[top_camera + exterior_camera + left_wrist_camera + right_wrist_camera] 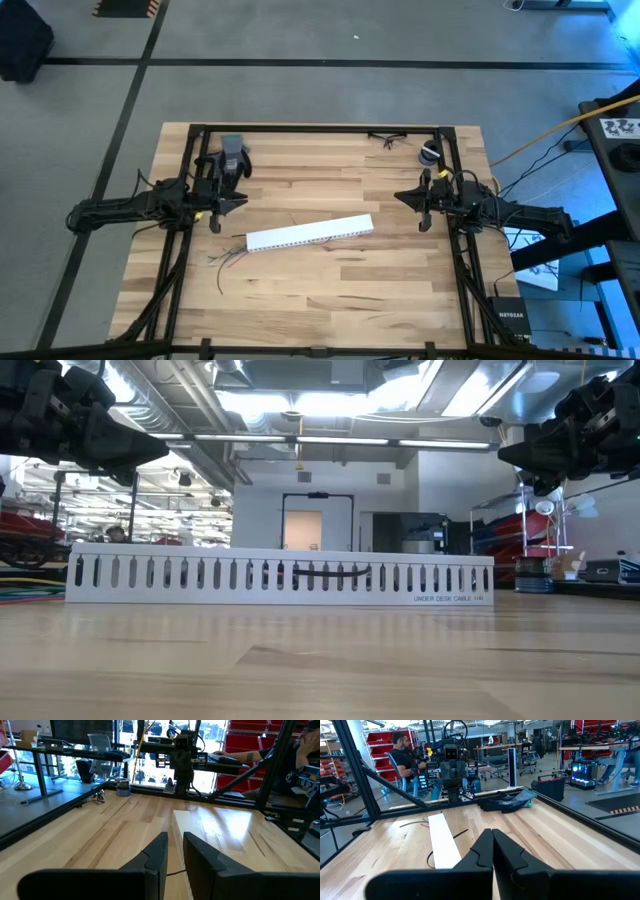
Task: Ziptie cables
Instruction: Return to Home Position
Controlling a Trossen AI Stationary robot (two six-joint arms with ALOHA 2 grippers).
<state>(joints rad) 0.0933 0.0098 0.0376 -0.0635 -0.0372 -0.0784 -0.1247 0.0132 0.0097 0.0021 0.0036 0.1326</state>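
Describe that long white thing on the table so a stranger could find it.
On the wooden table, between the left gripper and right gripper, lies a long white slotted channel, slightly slanted. It is the only straight white bar; thin wires curl by its end nearest the left gripper.

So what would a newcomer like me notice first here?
Probably the long white slotted channel lying aslant in the middle of the wooden table, with thin cables straggling from the end nearer the left arm. Then the two dark arms at either side, left hand and right hand facing each other, both empty.
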